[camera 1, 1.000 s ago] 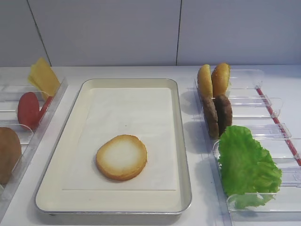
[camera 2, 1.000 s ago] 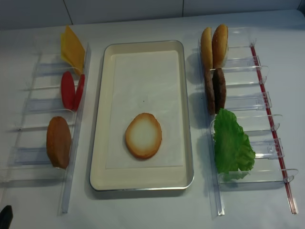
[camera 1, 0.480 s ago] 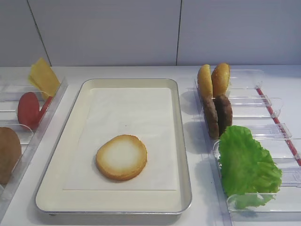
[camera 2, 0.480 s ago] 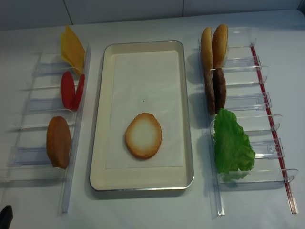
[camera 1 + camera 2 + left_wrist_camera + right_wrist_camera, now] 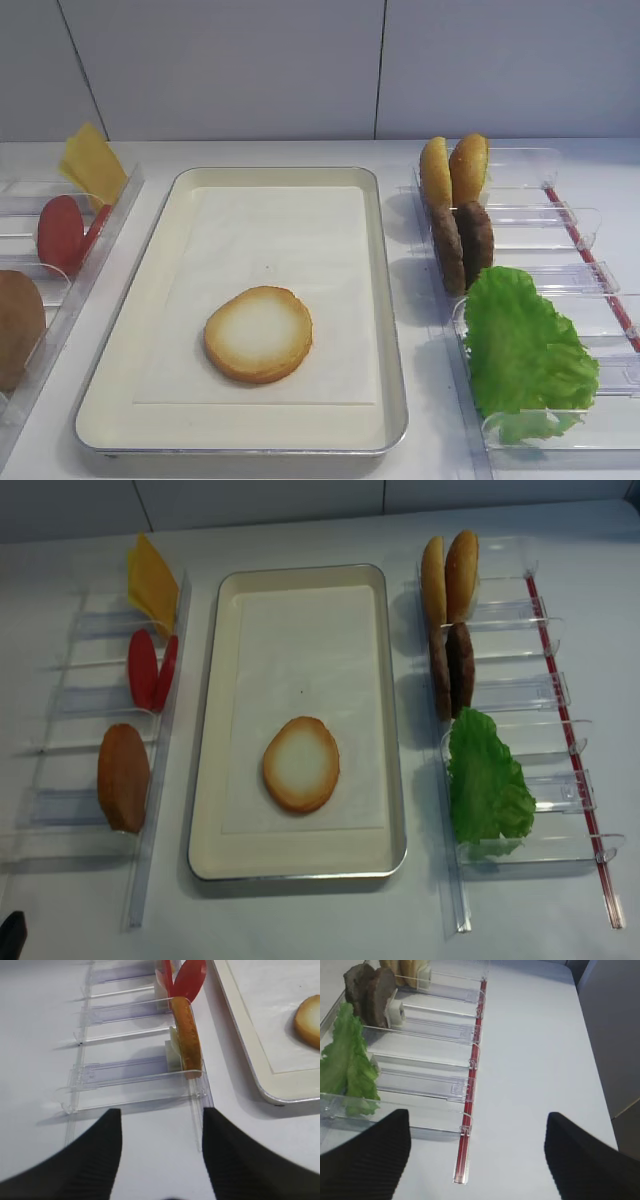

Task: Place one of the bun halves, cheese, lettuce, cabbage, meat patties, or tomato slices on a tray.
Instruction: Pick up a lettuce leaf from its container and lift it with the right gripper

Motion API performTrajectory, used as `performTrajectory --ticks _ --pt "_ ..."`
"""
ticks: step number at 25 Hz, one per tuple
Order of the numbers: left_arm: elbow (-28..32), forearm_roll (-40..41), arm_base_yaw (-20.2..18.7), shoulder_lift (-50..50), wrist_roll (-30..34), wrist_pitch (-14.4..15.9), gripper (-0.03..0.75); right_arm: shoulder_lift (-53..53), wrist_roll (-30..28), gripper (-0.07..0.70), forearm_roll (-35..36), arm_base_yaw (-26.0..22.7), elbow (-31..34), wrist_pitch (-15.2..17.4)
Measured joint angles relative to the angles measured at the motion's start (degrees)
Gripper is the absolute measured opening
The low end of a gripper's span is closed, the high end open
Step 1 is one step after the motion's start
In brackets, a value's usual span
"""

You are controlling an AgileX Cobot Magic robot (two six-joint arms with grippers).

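**One bun half down on the tray, both grippers back and empty**

Landmark: the tray [image 5: 210, 730]. A bun half [image 5: 301, 764] lies cut face up on its liner, toward the near end. Left of the tray, racked on edge: cheese [image 5: 152, 582], tomato slices [image 5: 150, 669], another bun half [image 5: 124, 777]. Right of the tray: two more bun halves [image 5: 449, 575], meat patties [image 5: 451, 668], lettuce [image 5: 485, 785] leaning in its clear bin [image 5: 590, 785].

Right gripper [image 5: 477, 1152]: jaws spread wide, nothing between them, hovering beyond the bins on the tray's right. Left gripper [image 5: 161, 1155]: fingers apart, empty, near the racked bun left of the tray.

Risks, as I judge them: thin upright pieces could slip or topple when pinched; a finger could snag a bin divider and drag the rack; the lettuce may flop or tear; a careless drop could miss the bun.
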Motion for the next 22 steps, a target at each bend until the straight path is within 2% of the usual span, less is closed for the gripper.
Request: performTrajectory --ticks 9,14,22 --pt "0.0 0.0 0.0 0.0 0.0 0.0 0.359 13.87 -1.09 0.562 7.58 0.0 -5.82 -0.08" --pt "0.0 0.0 0.0 0.0 0.0 0.0 0.359 20.09 -2.61 0.506 15.3 0.0 -6.69 -0.3" --pt "0.0 0.0 0.0 0.0 0.0 0.0 0.359 33.26 -14.45 0.4 34.19 0.0 -6.69 -0.94"
